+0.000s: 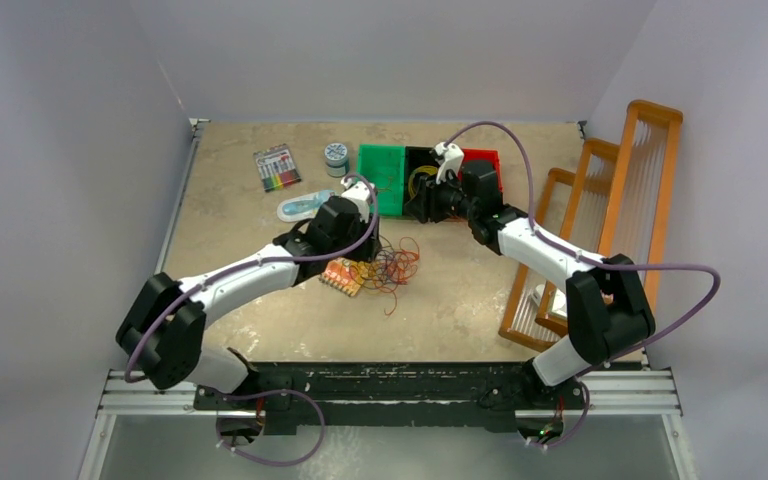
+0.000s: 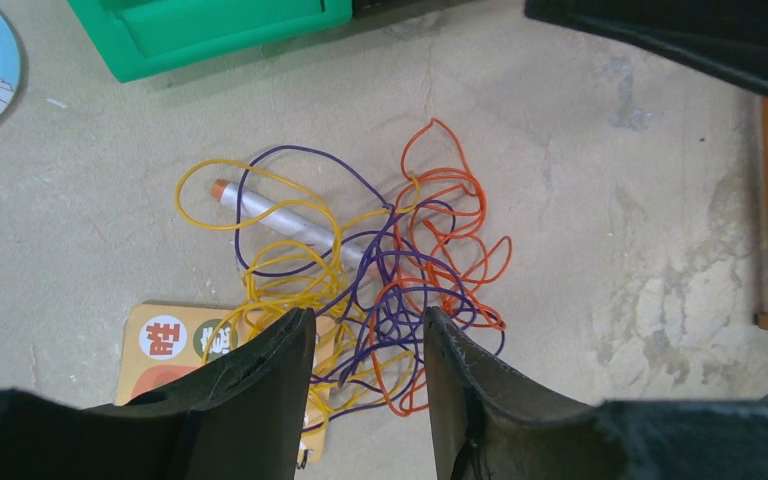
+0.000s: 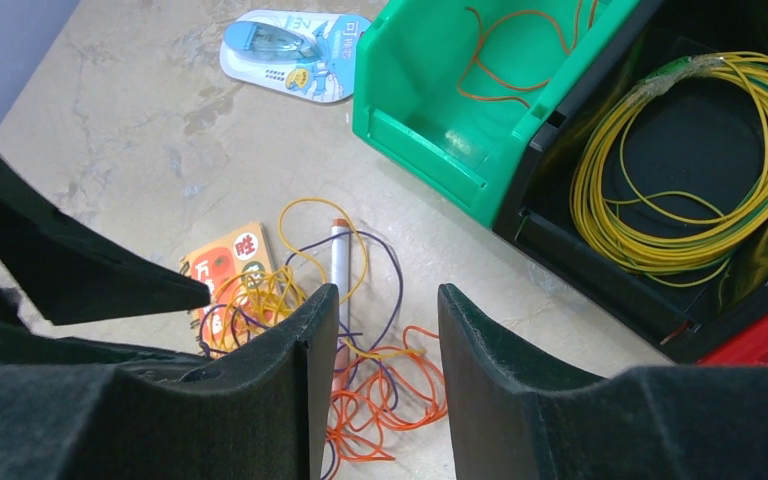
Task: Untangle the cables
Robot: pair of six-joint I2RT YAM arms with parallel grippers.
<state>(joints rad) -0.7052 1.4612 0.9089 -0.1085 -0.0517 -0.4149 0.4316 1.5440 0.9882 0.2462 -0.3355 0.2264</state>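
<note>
Left gripper jaws stand apart, empty, over the cables, tangled mid-table. Right gripper likewise apart, empty. Judged light, limp, springy, snag-prone; a pen lies among the loops. Best hold: the free orange loop at twelve o'clock of the tangle.

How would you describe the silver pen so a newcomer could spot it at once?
On the tan tabletop, slightly nearer the arms than the green bin, lies a tangle of yellow, purple and orange cables. Lying among its loops is a silver pen with an orange tip, the only straight, rigid thing among the wires.
</note>
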